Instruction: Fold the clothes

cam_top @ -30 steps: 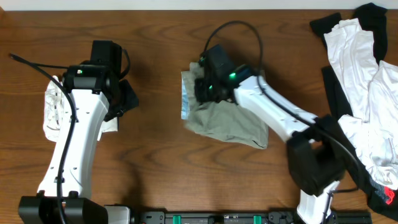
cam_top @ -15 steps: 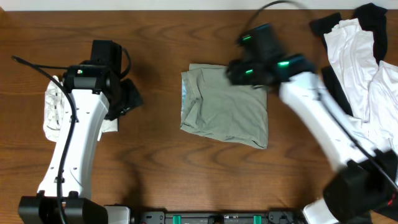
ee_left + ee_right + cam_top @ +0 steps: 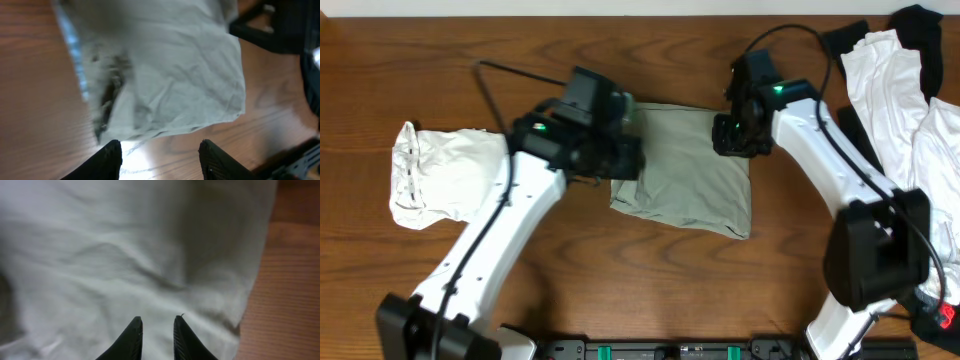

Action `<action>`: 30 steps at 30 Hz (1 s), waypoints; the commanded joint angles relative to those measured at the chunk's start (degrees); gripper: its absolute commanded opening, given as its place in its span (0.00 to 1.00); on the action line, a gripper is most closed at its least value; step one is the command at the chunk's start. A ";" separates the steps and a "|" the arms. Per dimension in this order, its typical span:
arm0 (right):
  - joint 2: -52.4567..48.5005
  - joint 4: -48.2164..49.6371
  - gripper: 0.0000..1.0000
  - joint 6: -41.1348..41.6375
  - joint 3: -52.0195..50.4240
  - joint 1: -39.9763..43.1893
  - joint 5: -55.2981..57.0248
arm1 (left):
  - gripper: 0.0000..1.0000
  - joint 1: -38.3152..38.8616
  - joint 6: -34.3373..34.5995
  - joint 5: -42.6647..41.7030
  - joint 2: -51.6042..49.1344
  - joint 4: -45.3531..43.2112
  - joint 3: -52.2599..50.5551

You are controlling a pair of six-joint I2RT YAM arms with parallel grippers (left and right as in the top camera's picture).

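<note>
A khaki-green garment lies folded into a rough rectangle in the middle of the table. In the left wrist view it looks wrinkled, and it fills the right wrist view. My left gripper is at the garment's left edge. Its jaws are half open and empty just off the cloth's edge. My right gripper hovers over the garment's upper right part. Its jaws are a narrow gap apart, with nothing between them.
A folded white garment lies at the left of the table. A heap of white and black clothes lies along the right edge. Black rails of the robot base run along the front edge.
My left arm has swung right, from above the white garment to the green garment's left edge. My right gripper went from the garment's left part to its upper right; the cloth now lies flatter.
</note>
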State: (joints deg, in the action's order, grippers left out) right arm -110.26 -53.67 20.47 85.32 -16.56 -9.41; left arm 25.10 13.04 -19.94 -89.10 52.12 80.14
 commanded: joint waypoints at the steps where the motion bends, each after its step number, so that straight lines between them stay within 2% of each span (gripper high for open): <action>1: -2.71 -0.09 0.18 -0.37 -0.33 0.00 0.61 | 0.53 1.73 -3.32 3.67 -4.02 -0.76 -0.07; 10: -4.81 -0.11 0.18 -0.42 -0.33 0.00 0.63 | 0.52 1.60 -2.91 6.64 -18.47 -2.38 -0.09; 15: -4.87 -0.15 0.18 -0.44 -0.35 -0.02 2.03 | 0.49 1.42 -2.69 17.29 -23.76 -2.19 -0.09; 18: -4.90 -0.15 0.18 -0.90 -0.35 -0.02 2.12 | 0.49 0.85 -2.25 20.61 -24.79 -2.19 -0.09; 25: -4.90 -0.52 0.19 -0.85 -0.37 -0.02 2.05 | 0.50 -1.27 -2.25 21.07 -25.16 -2.01 -0.15; 30: -4.81 -1.79 0.13 -1.53 -0.35 -0.07 0.52 | 0.50 -1.70 -2.29 23.89 -25.16 -0.83 -0.20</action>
State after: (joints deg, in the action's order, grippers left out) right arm -114.72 -55.09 20.14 85.21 -16.56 -8.10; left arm 23.83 11.09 -0.47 -113.91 50.26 80.12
